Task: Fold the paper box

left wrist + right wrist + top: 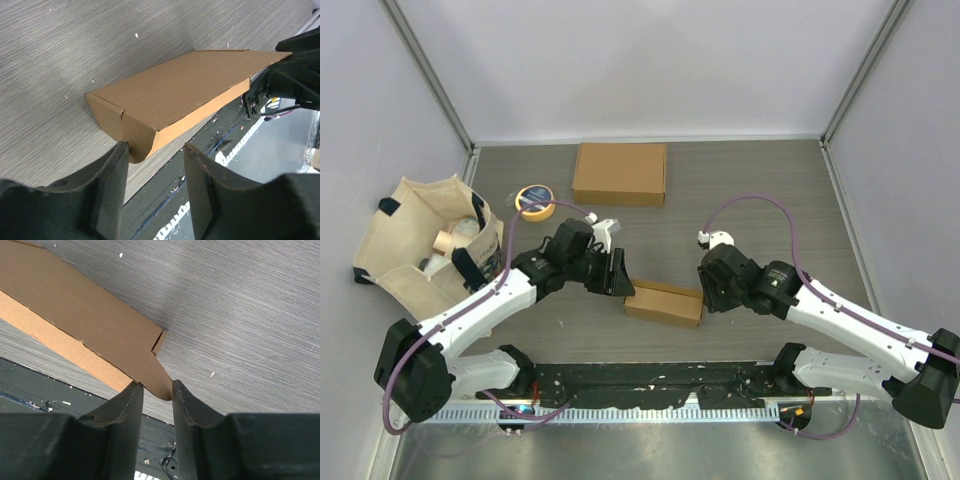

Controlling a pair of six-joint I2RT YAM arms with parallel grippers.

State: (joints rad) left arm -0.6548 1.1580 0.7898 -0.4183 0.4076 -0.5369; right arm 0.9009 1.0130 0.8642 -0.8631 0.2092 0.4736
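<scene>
Table (770,180) gives the first risk: its smooth top offers little hold, so a push from one side alone could slide the box off toward the dark rail at the bottom of the frame.

The bag (420,235) at the left edge and the flat carton (620,173) at top centre lie well apart from the work and look unlikely to interfere.

The box (664,302) lies low in the centre of the top view, between the two arms, its lid down and a rounded flap jutting out at each end. If the ends are pressed unevenly, it may twist or the lid may spring up.

The left gripper (156,147) stands with its jaws apart. One finger touches the left flap (140,135) and the other is clear of it. Closing from here could crease the flap instead of tucking it.

The right gripper (156,384) has narrow jaws around the tip of the right flap (152,371). Whether they actually clamp it I cannot tell. A hold that far out on the tip could slip off or tear the card.

The tape (534,200), at upper left beside the bag, is out of the way.

No writing is readable. The box and carton are plain brown, and the dark label in the middle of the tape is too small to read.
</scene>
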